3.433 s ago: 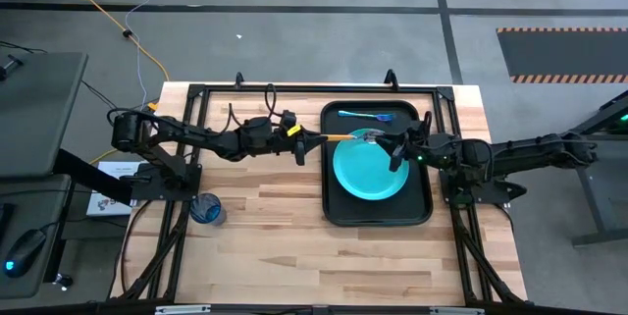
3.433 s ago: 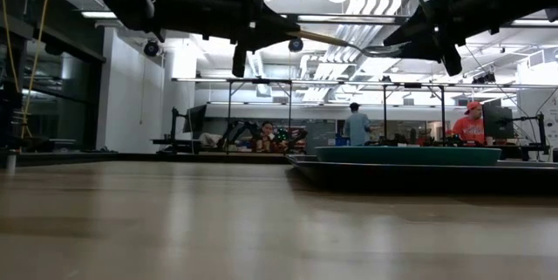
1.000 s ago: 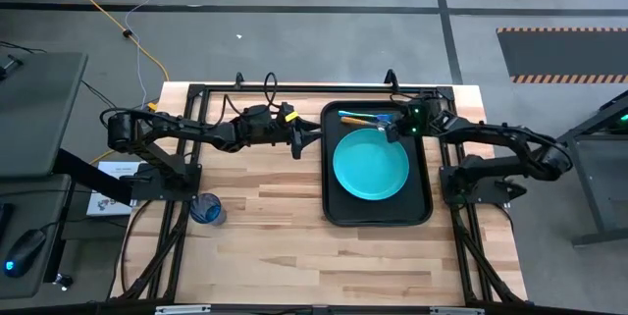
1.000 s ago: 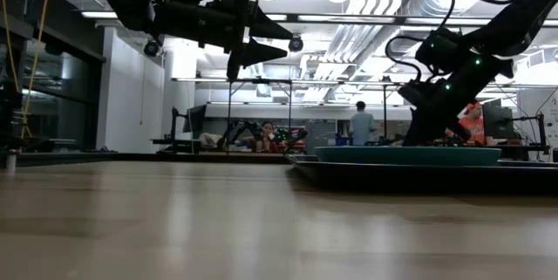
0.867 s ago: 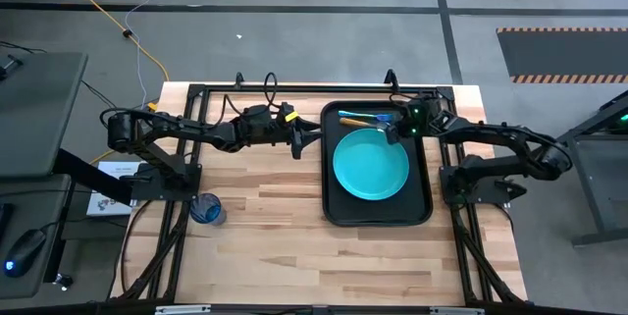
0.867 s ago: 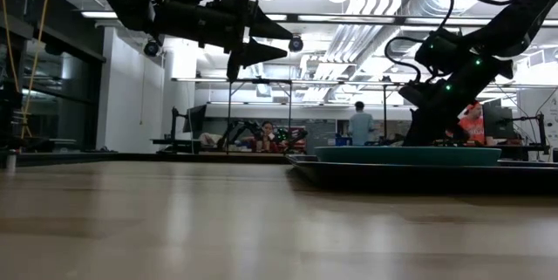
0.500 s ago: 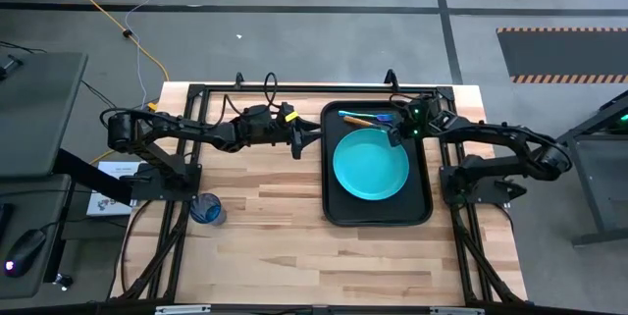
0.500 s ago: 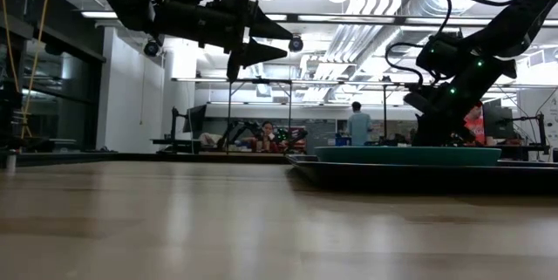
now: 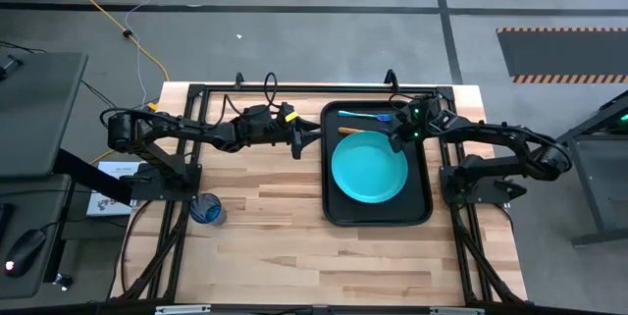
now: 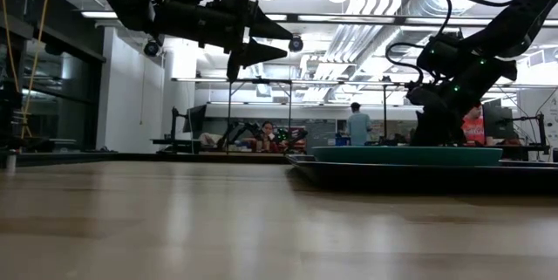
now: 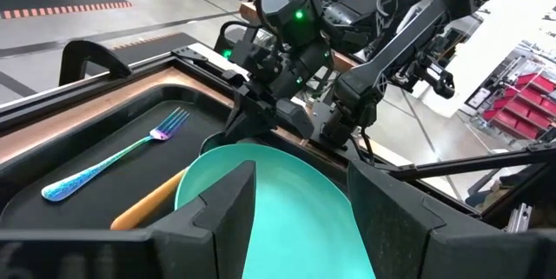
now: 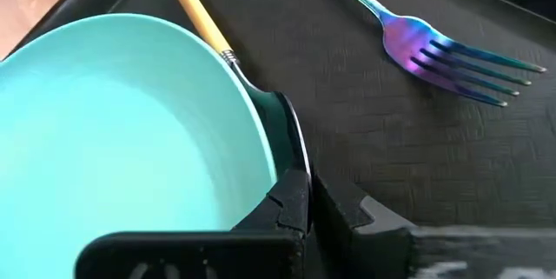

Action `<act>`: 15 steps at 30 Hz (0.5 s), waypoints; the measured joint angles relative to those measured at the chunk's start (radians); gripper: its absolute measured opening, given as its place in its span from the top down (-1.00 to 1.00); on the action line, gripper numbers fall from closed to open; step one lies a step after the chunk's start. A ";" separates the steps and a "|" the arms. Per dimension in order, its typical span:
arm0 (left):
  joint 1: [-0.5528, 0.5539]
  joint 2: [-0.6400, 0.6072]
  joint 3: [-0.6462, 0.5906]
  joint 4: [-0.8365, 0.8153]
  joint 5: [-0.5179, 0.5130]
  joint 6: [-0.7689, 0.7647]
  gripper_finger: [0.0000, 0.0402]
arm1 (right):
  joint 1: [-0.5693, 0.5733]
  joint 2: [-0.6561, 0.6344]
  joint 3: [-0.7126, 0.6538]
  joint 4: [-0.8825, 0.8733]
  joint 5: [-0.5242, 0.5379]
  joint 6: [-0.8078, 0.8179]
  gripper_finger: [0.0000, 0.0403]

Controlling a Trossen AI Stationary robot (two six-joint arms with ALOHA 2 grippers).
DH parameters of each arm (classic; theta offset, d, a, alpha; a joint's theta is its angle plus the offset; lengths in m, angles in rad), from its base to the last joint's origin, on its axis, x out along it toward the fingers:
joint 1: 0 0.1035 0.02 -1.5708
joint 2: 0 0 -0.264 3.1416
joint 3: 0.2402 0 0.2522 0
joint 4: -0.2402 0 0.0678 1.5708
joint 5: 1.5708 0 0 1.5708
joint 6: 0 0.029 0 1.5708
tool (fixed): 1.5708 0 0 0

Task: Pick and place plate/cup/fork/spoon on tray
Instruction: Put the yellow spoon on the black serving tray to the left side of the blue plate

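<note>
The black tray (image 9: 426, 183) lies on the table's right half with the turquoise plate (image 9: 369, 166) in it. The iridescent fork (image 9: 365, 115) lies flat along the tray's far end. The orange-handled spoon (image 9: 348, 131) lies between fork and plate, and my right gripper (image 9: 395, 139) is shut on its bowl at the plate's far rim. My left gripper (image 9: 306, 139) hovers open above the wood just left of the tray, pointing at it. The blue cup (image 9: 206, 209) stands on the table near its left edge. My right gripper pinches the far tip of the spoon's dark bowl (image 12: 291, 153) between its two fingers. The fingers slant down from the table's right side and lie roughly along the spoon. The bowl sits beside the plate's rim (image 12: 252, 105). The handle (image 12: 200, 14) reaches out over the tray floor.
The arms' black frame (image 9: 294, 89) runs around the table's far edge and sides. Bare wood (image 9: 265, 246) lies left of and in front of the tray. People and benches show in the room beyond the table in the low view.
My right gripper has rolled at the wrist, come down and closed. The spoon's handle has swung away from the fork toward the plate's far-left rim. My left arm has kept still.
</note>
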 joint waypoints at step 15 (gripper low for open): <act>0.000 0.000 0.000 -0.002 0.000 0.000 0.14 | 0.000 0.000 0.000 0.000 0.059 -0.015 1.00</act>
